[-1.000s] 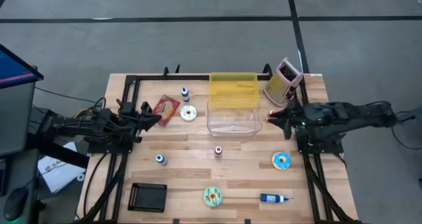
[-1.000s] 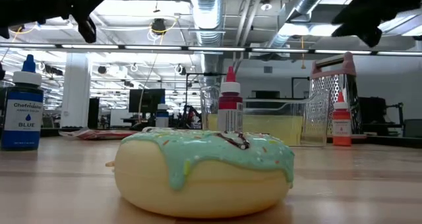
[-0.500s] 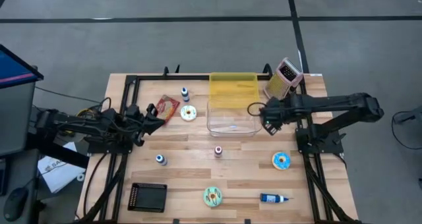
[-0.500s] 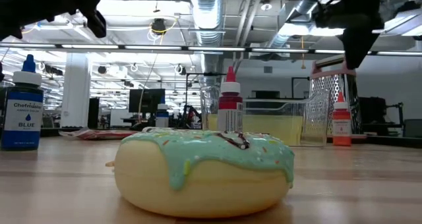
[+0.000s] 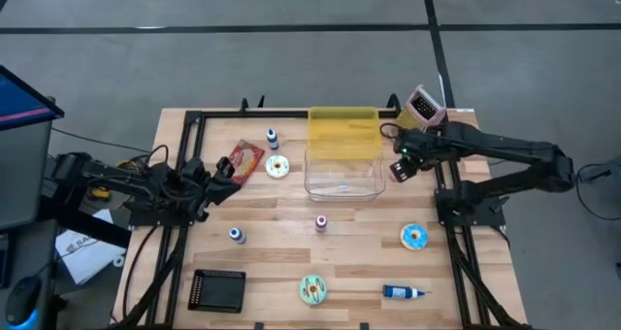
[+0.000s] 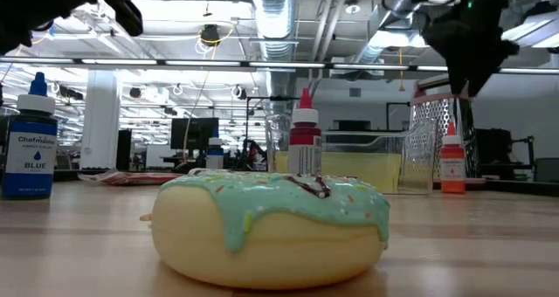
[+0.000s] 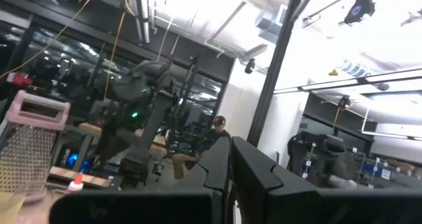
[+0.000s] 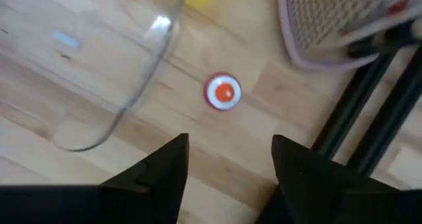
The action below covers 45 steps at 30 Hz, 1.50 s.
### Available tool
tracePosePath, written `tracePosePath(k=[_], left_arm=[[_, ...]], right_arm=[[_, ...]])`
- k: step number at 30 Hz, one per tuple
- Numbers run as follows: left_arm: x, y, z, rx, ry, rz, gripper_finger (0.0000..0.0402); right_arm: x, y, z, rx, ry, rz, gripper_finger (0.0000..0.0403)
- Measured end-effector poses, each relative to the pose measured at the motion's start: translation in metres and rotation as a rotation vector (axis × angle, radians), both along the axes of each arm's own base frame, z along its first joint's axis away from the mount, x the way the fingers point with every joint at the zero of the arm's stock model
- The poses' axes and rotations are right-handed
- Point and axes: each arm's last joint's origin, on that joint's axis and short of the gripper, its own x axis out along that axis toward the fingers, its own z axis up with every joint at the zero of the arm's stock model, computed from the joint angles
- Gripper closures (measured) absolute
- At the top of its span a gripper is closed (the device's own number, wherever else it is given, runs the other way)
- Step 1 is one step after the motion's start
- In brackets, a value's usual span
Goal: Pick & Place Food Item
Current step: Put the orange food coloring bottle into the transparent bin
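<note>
Three donuts lie on the table: a white-iced one, a blue-iced one and a green-iced one. My right gripper hangs open and points down beside the clear container. It is over a small orange-capped bottle and touches nothing. My left gripper is shut with nothing in it. It is tipped upward, above the table near a red snack packet.
The container's yellow lid lies behind it. A grater stands at the far right. Small bottles stand about and a blue one lies flat. A black tray sits at the near left.
My right gripper has tipped from nearly level to pointing down and now hangs over the orange-capped bottle beside the container. My left gripper has tipped its fingers a little upward. No object has moved.
</note>
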Motion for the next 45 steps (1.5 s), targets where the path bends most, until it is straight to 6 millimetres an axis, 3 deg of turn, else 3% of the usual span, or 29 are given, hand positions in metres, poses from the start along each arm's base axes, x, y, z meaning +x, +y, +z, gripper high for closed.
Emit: tracePosePath(k=[5,10,23,45], left_arm=[[-0.001,-0.001,0.001,0.015,-0.015,0.002,0.039],[-0.001,-0.001,0.001,0.015,-0.015,0.003,0.039],[-0.001,-0.001,0.001,0.015,-0.015,0.003,0.039],[-0.001,-0.001,0.001,0.012,-0.014,0.002,0.039]], right_arm=[[0.001,-0.014,-0.027,0.029,0.019,-0.02,0.0184],[0.007,-0.023,-0.034,0.027,-0.038,-0.016,0.0183],[0.025,-0.035,-0.057,0.047,0.087,0.051,0.0183],[0.023,-0.04,-0.057,0.041,0.097,0.083,0.0184]])
